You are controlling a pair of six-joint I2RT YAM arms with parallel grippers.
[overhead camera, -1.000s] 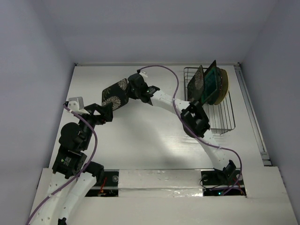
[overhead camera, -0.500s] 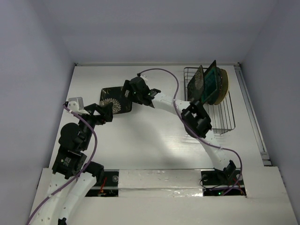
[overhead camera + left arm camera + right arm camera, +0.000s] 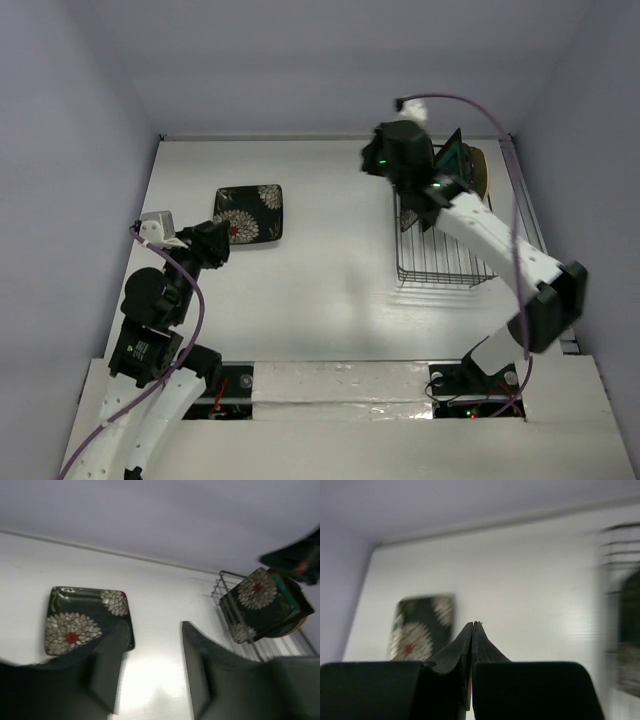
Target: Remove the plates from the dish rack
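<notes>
One black flower plate [image 3: 248, 213] is now lying flat on the desk [image 3: 330, 290], on the left side. A moment ago the right arm was holding it there. Now that arm is swinging back over the dish rack [image 3: 450, 262], and its view is blurry. The right end effector [image 3: 472, 625] is pressing its fingers together with nothing between them. The left end effector [image 3: 153, 625] is spreading its fingers wide just beside the flat plate, holding nothing. The other black flower plate [image 3: 255, 600], the teal plate [image 3: 455, 167] and the tan plate [image 3: 480, 172] are standing on edge at the far end of the rack.
</notes>
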